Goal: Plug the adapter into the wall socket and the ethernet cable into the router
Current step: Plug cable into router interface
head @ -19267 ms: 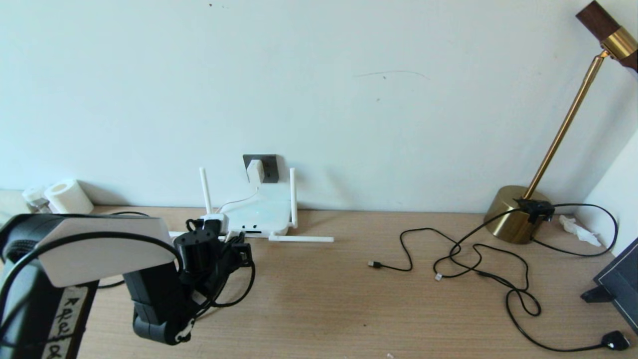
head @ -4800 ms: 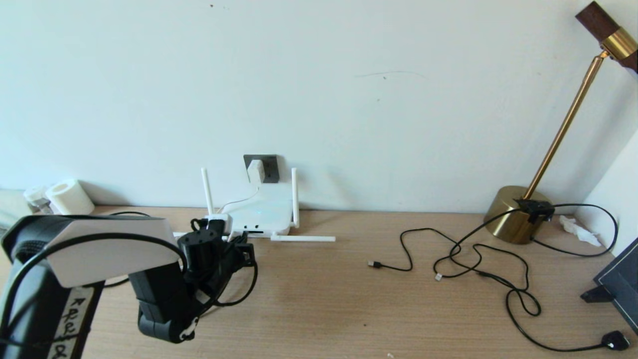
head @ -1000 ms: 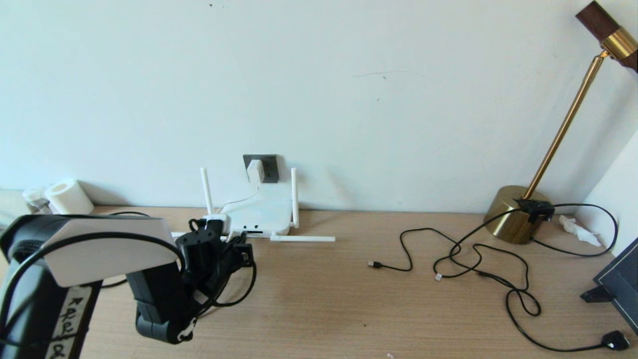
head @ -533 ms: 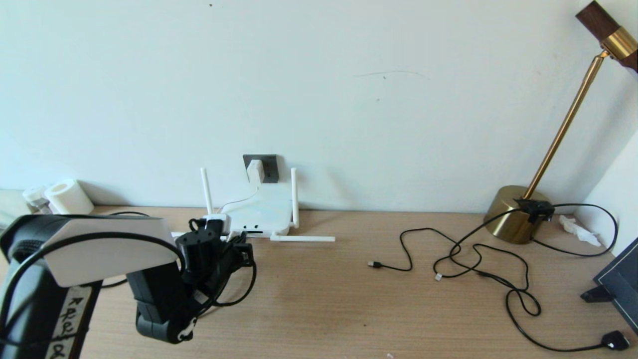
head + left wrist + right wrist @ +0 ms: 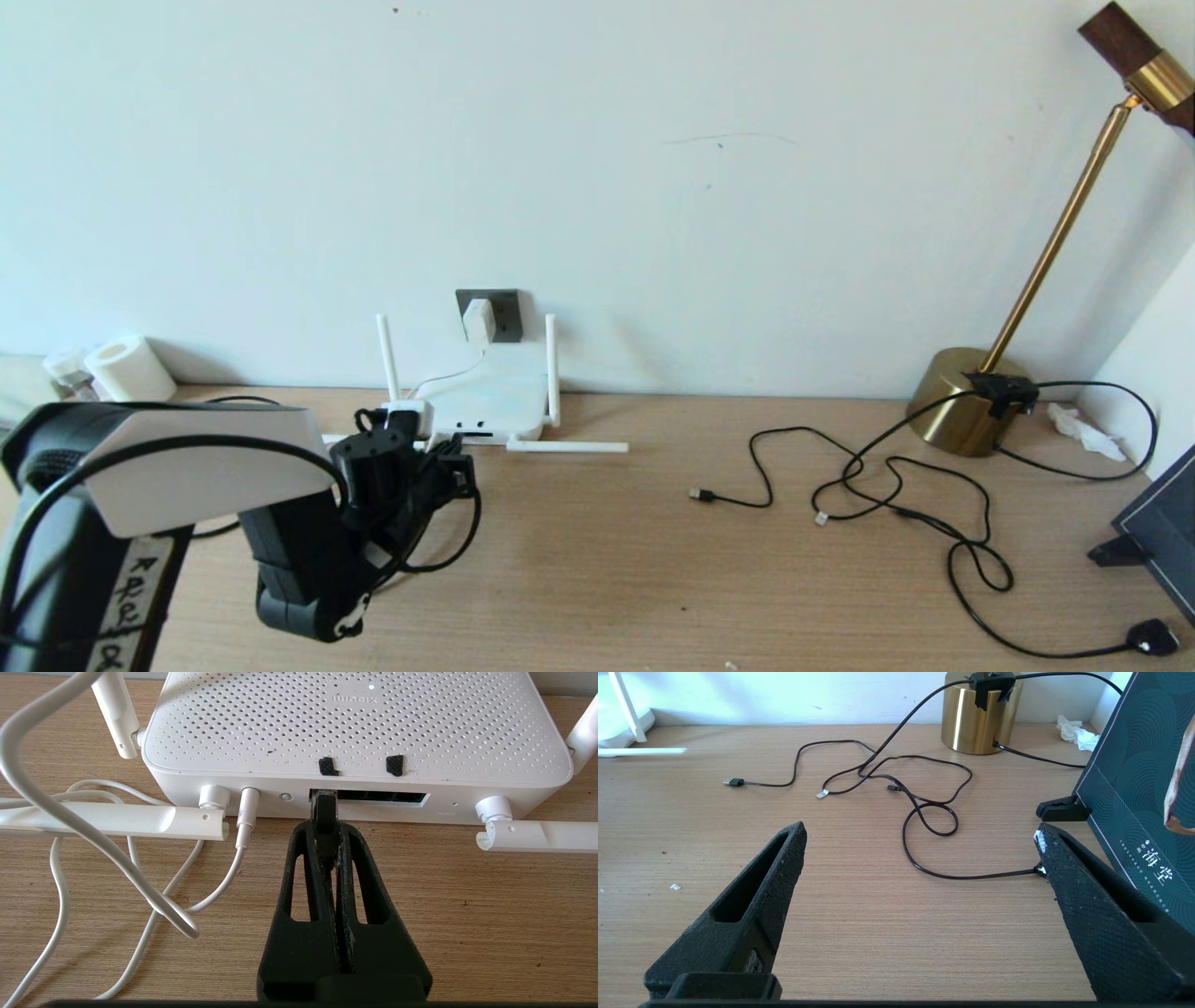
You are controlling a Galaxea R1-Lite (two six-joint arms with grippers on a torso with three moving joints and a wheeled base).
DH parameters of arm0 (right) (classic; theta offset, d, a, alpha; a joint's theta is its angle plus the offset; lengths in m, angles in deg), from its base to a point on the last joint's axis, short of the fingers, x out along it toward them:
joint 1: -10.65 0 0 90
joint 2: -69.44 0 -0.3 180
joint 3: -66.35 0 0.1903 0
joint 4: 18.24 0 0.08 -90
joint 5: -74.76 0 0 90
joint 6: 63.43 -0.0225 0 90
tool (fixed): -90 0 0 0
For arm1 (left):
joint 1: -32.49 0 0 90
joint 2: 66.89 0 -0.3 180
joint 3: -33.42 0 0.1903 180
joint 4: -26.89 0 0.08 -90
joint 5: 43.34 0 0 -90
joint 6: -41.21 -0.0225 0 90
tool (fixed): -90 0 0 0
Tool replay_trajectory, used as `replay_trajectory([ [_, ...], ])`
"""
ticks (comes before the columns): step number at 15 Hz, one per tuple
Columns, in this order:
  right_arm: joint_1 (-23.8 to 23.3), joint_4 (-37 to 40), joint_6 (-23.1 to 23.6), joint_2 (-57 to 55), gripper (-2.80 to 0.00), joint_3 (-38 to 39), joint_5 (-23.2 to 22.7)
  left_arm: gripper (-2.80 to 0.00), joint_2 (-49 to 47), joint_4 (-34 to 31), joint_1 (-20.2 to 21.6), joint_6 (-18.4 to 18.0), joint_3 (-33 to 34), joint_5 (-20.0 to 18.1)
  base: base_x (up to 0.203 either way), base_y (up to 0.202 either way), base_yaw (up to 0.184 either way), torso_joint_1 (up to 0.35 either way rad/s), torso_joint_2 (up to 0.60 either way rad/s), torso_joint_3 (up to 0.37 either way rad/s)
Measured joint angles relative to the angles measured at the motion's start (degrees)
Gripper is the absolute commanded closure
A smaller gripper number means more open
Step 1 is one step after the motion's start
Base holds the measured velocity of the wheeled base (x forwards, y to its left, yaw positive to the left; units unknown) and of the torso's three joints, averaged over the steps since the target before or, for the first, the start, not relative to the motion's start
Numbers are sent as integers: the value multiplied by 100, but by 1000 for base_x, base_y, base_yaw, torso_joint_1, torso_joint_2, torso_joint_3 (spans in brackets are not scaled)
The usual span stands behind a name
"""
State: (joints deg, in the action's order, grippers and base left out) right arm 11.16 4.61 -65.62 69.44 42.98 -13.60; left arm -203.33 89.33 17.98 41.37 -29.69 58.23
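With the adapter (image 5: 478, 320) seated in the wall socket (image 5: 504, 315), the left gripper (image 5: 325, 812), clamped on the ethernet cable plug (image 5: 325, 805), pressed it into the router (image 5: 357, 732) port at the desk's back edge, apparently nearly home, while the right gripper (image 5: 920, 844) gaped wide, idle.

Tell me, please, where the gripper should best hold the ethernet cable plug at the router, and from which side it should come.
Best at the black boot just behind the plug, from the desk side, in line with the port row on the router. The plug points straight into that front edge, and the left gripper already pinches it there. The right gripper is idle.
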Motion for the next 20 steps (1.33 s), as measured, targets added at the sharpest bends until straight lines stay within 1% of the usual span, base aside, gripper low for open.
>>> replay_trajectory([
  [20,0,0,2,0,-280,0,2,0,-25,0,-15,0,-52,-13,0,0,0,0,0,0],
])
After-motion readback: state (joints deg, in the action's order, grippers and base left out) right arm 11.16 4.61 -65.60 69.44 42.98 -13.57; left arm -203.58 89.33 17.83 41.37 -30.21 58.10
